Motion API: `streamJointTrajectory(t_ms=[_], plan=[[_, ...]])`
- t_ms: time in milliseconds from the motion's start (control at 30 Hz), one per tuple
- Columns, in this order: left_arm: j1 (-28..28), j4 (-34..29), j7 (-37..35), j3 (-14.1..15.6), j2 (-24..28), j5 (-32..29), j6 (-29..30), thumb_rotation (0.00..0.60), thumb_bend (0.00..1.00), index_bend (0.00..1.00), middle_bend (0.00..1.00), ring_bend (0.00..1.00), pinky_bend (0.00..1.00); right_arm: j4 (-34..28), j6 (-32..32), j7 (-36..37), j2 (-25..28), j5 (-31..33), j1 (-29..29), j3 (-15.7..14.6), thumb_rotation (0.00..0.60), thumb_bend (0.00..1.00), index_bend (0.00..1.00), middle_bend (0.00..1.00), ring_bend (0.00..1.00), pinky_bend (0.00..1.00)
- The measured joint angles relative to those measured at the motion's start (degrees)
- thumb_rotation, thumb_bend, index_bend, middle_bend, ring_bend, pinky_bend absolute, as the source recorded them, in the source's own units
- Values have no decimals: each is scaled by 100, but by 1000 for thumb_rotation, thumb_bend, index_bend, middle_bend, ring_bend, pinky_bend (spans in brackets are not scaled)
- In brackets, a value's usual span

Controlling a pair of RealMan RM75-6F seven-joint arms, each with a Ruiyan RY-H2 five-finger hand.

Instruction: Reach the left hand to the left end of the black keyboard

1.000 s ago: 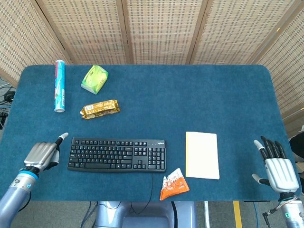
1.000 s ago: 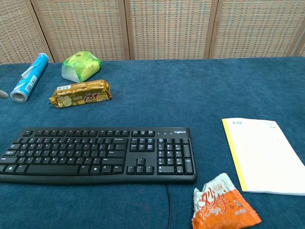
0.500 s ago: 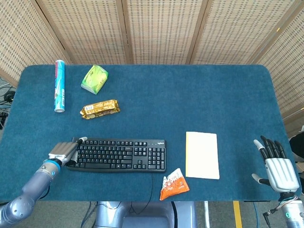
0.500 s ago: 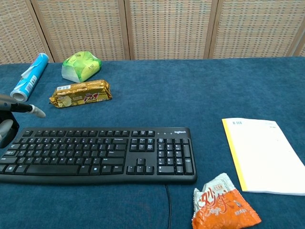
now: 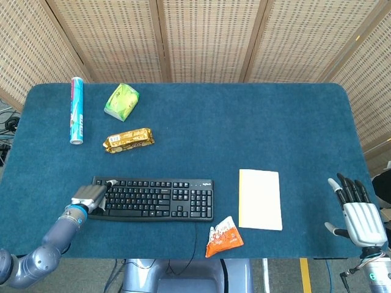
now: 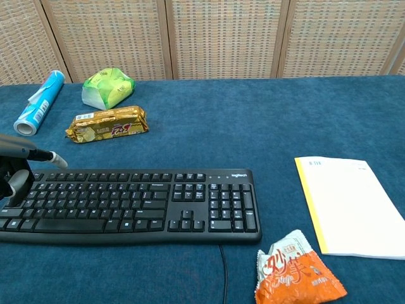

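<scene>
The black keyboard [image 5: 153, 198] lies near the table's front edge, and the chest view shows the black keyboard [image 6: 133, 206] across its lower left. My left hand [image 5: 91, 196] sits over the keyboard's left end, one finger stretched toward the top row. In the chest view the left hand [image 6: 19, 171] enters from the left edge above the leftmost keys and holds nothing. Whether it touches the keys I cannot tell. My right hand [image 5: 357, 213] hovers at the table's right front corner, fingers spread and empty.
A yellow-edged notepad [image 5: 260, 199] lies right of the keyboard, an orange snack packet [image 5: 223, 237] in front of it. Behind the keyboard are a gold snack bar [image 5: 128, 140], a green packet [image 5: 121, 101] and a blue tube [image 5: 76, 109]. The keyboard's cable [image 5: 196, 241] runs off the front edge.
My left hand has moved right from beside the keyboard onto its left end, entering the chest view. The right hand has stayed put.
</scene>
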Motion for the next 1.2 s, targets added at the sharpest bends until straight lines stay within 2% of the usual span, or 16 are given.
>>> streamJointTrajectory(t_ms=[1200], plan=[[-465, 419, -373, 490, -256, -322, -171, 600, 876, 0, 585, 554, 356, 13, 34, 5, -14, -42, -7, -12, 600, 40, 57, 0, 0, 0]])
